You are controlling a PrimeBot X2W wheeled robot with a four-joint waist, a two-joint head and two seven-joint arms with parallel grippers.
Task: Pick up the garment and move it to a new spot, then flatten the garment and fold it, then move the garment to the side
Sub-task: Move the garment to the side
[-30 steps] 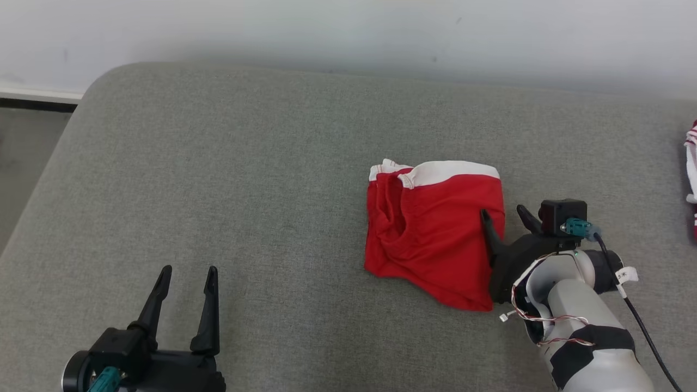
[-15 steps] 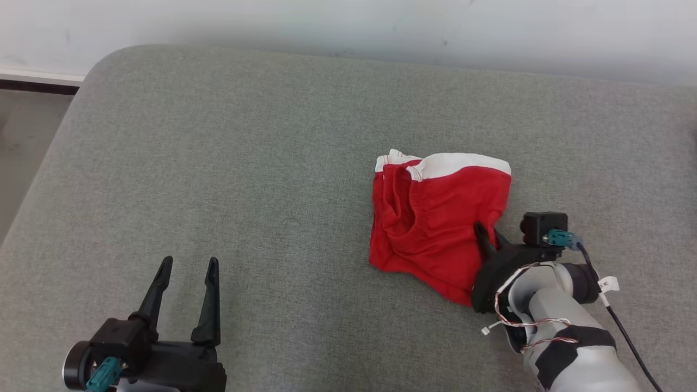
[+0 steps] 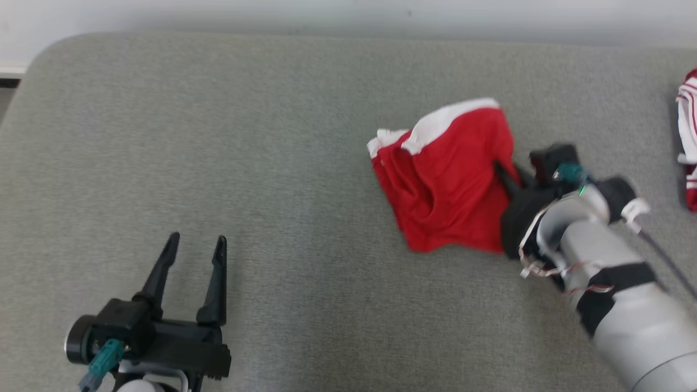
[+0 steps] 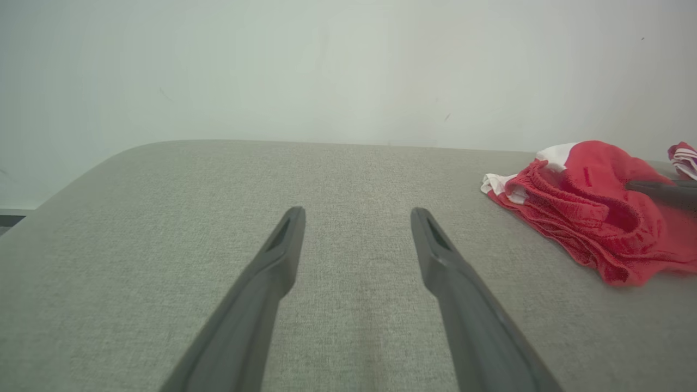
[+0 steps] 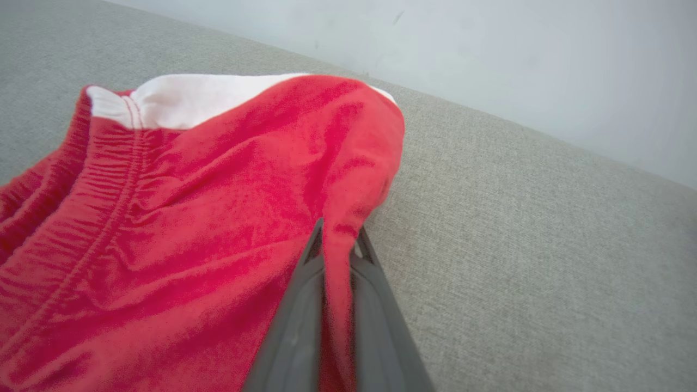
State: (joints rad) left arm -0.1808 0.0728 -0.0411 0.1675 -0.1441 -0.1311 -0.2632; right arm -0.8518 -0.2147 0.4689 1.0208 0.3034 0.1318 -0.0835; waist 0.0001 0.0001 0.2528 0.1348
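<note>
Right pincer (image 5: 337,233): shut on a thin edge fold of the red garment (image 3: 452,185), bunched on the grey cushion (image 3: 272,136). Left pincer (image 3: 197,239): wide, empty. Risk on lifting: slip from so slight a bite, or drag into a tighter crumple.

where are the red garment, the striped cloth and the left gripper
red garment (image 3: 452,185) head view, middle of the red fabric
striped cloth (image 3: 689,125) head view, its visible edge
left gripper (image 3: 197,238) head view, midway between its fingertips
</note>
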